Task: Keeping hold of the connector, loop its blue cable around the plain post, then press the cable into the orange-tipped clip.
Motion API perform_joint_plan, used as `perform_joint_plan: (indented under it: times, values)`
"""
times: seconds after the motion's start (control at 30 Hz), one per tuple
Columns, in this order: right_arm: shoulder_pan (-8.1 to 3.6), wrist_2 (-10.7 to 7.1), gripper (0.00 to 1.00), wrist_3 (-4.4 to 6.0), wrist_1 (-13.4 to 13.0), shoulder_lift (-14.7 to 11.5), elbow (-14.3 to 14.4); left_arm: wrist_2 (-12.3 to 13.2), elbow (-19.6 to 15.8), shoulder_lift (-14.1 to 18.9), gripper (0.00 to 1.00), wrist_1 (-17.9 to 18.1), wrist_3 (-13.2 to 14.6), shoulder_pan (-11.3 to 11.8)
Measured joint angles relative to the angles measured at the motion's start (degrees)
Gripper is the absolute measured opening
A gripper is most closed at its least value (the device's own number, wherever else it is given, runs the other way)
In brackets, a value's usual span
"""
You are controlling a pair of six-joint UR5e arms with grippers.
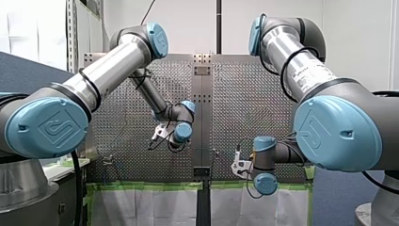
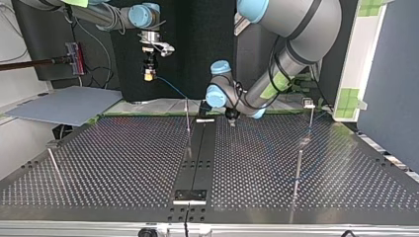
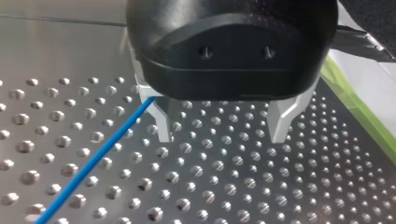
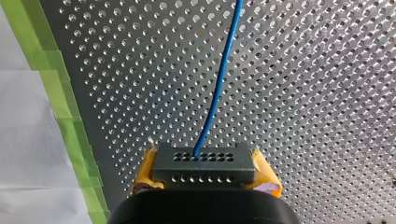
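Noted perforated metal table (image 2: 123, 163), green tape (image 4: 56, 93) along one edge. At top view's left, found my right gripper (image 2: 148, 74) raised above the far edge, yellow pads (image 4: 147, 172) clamped on black connector (image 4: 204, 163). Traced blue cable (image 2: 170, 88) slanting down from connector toward thin post (image 2: 188, 118) near table's middle. Right of post, found my left gripper (image 3: 219, 126) low over table, metal fingers (image 3: 161, 121) spread, gripping nothing; cable passing outside one finger.
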Motion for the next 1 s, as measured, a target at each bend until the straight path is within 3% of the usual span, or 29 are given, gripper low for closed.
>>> perform_joint_plan:
  times: [0.3, 0.57, 0.83, 1.0]
  values:
    - [0.00, -0.09, 0.00, -0.02, 0.0, 0.0, 0.0, 0.3, 0.7, -1.9, 1.00, -0.8, -0.3, -0.5]
    - [-0.01, -0.30, 0.00, -0.03, 0.2, 0.0, 0.0, 3.4, 1.5, -5.6, 1.00, -0.5, -3.9, -2.2]
    - [-0.14, -0.55, 0.00, -0.05, 0.7, 0.0, 0.0, 3.9, 1.4, -7.5, 1.00, -1.4, -6.6, -2.8]
    - [-0.36, -1.91, 0.00, -0.29, 0.9, 0.0, -0.1, 4.2, 1.3, -8.1, 1.00, -0.7, -8.6, -3.6]
